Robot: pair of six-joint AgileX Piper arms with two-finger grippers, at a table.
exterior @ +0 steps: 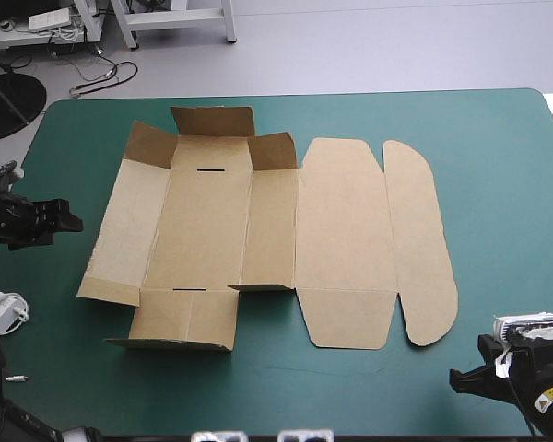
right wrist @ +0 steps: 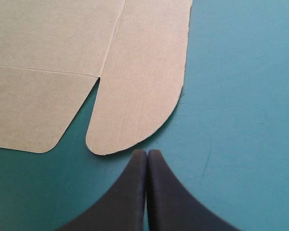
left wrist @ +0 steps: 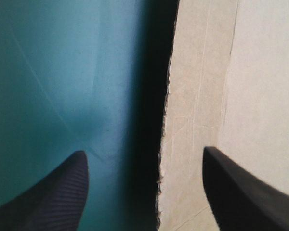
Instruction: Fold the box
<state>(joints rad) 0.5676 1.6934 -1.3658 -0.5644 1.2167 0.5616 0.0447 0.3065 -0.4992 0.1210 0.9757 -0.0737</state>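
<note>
High view: box [exterior: 258, 239] lies on the table [exterior: 498, 147], mostly flat, left flaps raised. Left wrist view: left fingers [left wrist: 53, 192] spread, one over the board's edge (may shove the sheet, not lift). Right wrist view: right fingers [right wrist: 130, 192] closed, short of the rounded flap; may skid it.

We see box [exterior: 207, 230] as cut brown sheet spread across middle of table [exterior: 498, 157], with teal-green cover all round. Left half: side walls and end flaps partly raised, dark slot at each end of base. Right half: lid panel and rounded outer flap flat. Left gripper [exterior: 72, 221] near sheet's left wall, not touching. Right gripper [exterior: 458, 378] at near right corner, apart from rounded flap. We note small white object [exterior: 5, 310] by table's left edge.
</note>
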